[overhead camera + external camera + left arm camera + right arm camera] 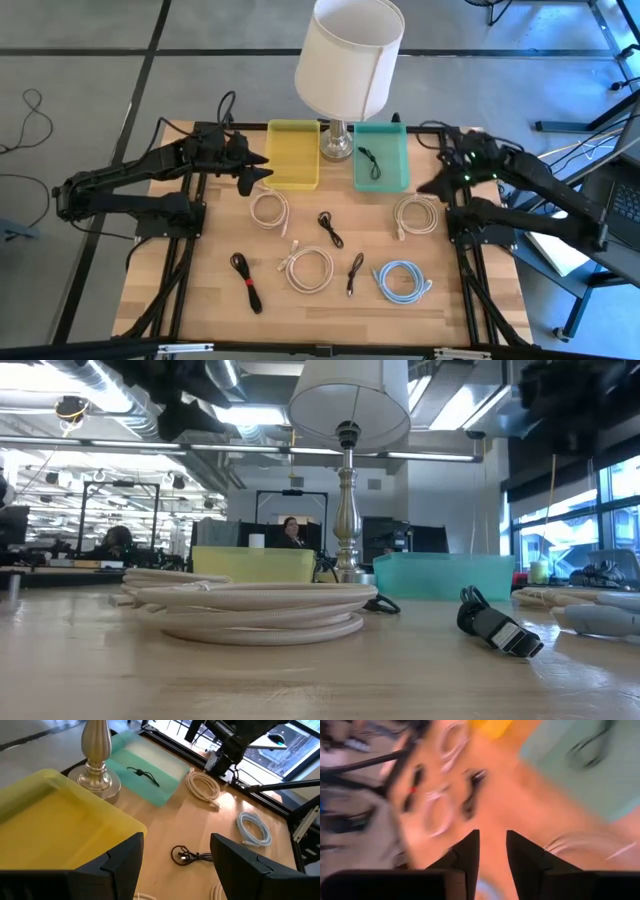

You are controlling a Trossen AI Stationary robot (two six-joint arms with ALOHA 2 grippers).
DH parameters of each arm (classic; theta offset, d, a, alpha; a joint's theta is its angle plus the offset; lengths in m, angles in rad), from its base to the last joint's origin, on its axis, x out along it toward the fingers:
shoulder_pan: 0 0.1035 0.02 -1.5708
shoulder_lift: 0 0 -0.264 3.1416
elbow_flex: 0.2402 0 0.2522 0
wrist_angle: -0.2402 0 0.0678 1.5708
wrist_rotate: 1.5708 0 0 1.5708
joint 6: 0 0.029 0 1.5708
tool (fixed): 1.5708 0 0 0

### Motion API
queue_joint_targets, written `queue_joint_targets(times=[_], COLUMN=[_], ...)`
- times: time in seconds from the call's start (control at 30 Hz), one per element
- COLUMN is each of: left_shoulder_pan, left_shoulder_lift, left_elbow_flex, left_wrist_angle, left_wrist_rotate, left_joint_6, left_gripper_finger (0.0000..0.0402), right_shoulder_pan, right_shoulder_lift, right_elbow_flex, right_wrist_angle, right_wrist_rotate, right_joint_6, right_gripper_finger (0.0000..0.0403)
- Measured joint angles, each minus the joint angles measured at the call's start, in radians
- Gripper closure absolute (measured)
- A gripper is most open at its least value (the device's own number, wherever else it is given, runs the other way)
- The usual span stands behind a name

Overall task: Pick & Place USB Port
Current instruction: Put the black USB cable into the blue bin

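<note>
Legible text, labels, brands, numbers, signs: none in any view. The coiled cables, the translucent yellow plastic bin [293, 152], the translucent teal plastic bin [381, 156] and the white-shaded lamp [349, 57] show no readable markings.

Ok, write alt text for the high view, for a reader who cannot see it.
A wooden table seen from above holds a yellow bin and a teal bin flanking a lamp, one small black cable lying in the teal bin. Seven coiled cables, white, black and blue, lie in front. The left gripper and right gripper hover at the sides, holding nothing.
</note>
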Motion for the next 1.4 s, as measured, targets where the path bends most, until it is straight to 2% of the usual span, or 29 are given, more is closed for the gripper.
queue_joint_targets(times=[0.13,0.23,0.33,0.4,0.5,0.6,0.77,0.83,0.9,1.03,1.13,1.4], left_shoulder_pan=[0.000,0.000,0.000,0.000,0.000,-0.002,-0.028,-0.051,-0.075,-0.100,-0.100,-0.099], left_shoulder_lift=[0.000,0.000,0.000,0.000,0.000,0.000,0.000,0.000,0.000,0.000,0.000,0.000], left_elbow_flex=[0.000,0.000,0.000,0.000,0.000,0.000,0.000,0.000,0.000,0.000,0.000,0.000], left_wrist_angle=[-0.023,-0.045,-0.060,-0.075,-0.106,-0.155,-0.211,-0.211,-0.210,-0.210,-0.210,-0.193], left_wrist_rotate=[-0.001,-0.008,-0.013,-0.012,-0.007,0.067,0.204,0.207,0.203,0.108,0.042,-0.140], left_joint_6=[-0.011,-0.025,-0.038,-0.038,-0.069,-0.120,-0.202,-0.218,-0.218,-0.192,-0.157,-0.100], left_gripper_finger=[0.0178,0.0178,0.0178,0.0178,0.0178,0.0178,0.0178,0.0178,0.0178,0.0178,0.0178,0.0178], right_shoulder_pan=[0.155,0.261,0.362,0.434,0.549,0.657,0.816,0.871,0.917,0.977,1.006,1.043], right_shoulder_lift=[-0.061,-0.079,-0.076,-0.058,-0.004,0.050,0.126,0.155,0.197,0.329,0.436,0.654], right_elbow_flex=[-0.034,-0.072,-0.125,-0.164,-0.212,-0.216,-0.171,-0.146,-0.135,-0.137,-0.137,-0.137], right_wrist_angle=[0.039,0.156,0.379,0.607,0.896,1.004,1.057,1.067,1.030,0.881,0.873,1.009], right_wrist_rotate=[-0.004,-0.004,-0.004,0.006,0.103,0.233,0.518,0.610,0.657,0.658,0.629,0.625], right_joint_6=[0.191,0.289,0.382,0.432,0.442,0.371,0.173,0.123,0.156,0.364,0.496,0.574], right_gripper_finger=[0.0316,0.0317,0.0317,0.0317,0.0317,0.0317,0.0317,0.0317,0.0317,0.0317,0.0317,0.0317])
